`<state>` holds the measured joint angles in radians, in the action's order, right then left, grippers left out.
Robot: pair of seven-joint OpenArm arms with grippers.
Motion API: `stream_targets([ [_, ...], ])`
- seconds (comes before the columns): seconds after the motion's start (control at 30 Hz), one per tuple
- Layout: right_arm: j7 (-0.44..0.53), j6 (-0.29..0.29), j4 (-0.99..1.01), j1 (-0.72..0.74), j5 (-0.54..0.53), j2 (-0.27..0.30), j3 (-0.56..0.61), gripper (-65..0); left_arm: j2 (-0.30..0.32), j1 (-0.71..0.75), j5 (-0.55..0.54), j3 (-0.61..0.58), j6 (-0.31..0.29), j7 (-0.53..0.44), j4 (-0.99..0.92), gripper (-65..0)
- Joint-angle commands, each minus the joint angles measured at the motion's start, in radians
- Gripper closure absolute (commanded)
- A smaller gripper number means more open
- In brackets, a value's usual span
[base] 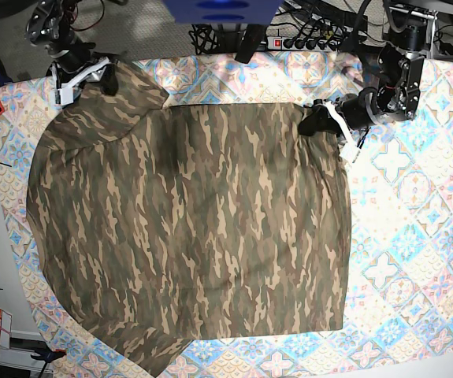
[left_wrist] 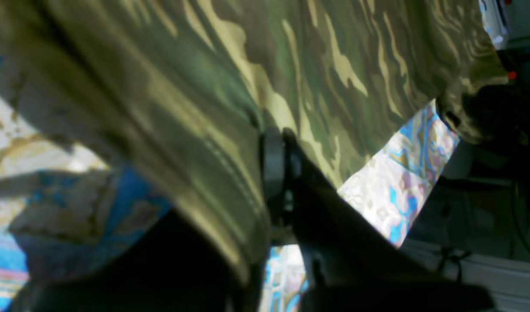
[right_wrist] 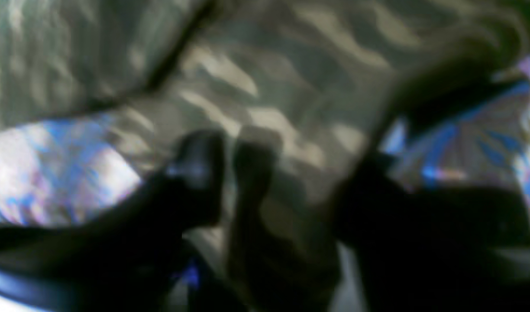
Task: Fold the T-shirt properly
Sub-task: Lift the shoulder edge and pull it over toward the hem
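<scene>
T-shirt (base: 194, 228) lies spread on the tablecloth (base: 415, 236). Your left gripper (base: 314, 122) is clenched on its far right corner; right gripper (base: 104, 75) at the far left corner, grip unclear. Lift both evenly, keep the edge taut.

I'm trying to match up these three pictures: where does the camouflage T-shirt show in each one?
Left wrist: T-shirt fills the upper left, pinched in the gripper.
Right wrist: blurred, across the top and centre.
Base: spread over the table's middle.
Shared landmark: the tile-patterned tablecloth beneath it.
</scene>
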<state>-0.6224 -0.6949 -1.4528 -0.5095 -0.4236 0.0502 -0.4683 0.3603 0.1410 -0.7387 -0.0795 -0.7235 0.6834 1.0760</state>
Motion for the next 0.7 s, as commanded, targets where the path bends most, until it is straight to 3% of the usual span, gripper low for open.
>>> stream_targets([
  [0.0, -0.030, -0.003, -0.002, -0.008, 0.013, 0.000, 0.003, -13.9, 0.000, 0.024, 0.115, -0.012, 0.025, 0.126, -0.015, 0.0],
  [0.07, -0.030, -0.003, -0.002, -0.008, 0.013, 0.001, 0.001, -2.3, 0.000, 0.024, 0.113, -0.009, 0.025, 0.124, -0.012, 0.0],
  [0.1, -0.030, -0.003, -0.004, -0.008, 0.015, 0.001, 0.001, 0.0, 0.001, 0.024, 0.112, -0.009, 0.025, 0.124, -0.009, 0.0],
  [0.3, -0.023, -0.003, -0.009, -0.004, 0.133, 0.001, -0.002, -0.7, 0.006, 0.029, 0.110, -0.009, 0.025, 0.080, -0.007, 0.0],
  [0.4, -0.023, -0.003, -0.055, 0.016, 0.174, 0.000, -0.004, -0.7, 0.039, 0.053, 0.103, -0.007, 0.025, 0.060, 0.005, 0.0],
  [0.67, -0.026, -0.003, -0.216, 0.013, 0.230, -0.005, -0.083, -0.7, 0.049, 0.193, 0.115, 0.146, 0.025, 0.071, 0.292, 0.0],
])
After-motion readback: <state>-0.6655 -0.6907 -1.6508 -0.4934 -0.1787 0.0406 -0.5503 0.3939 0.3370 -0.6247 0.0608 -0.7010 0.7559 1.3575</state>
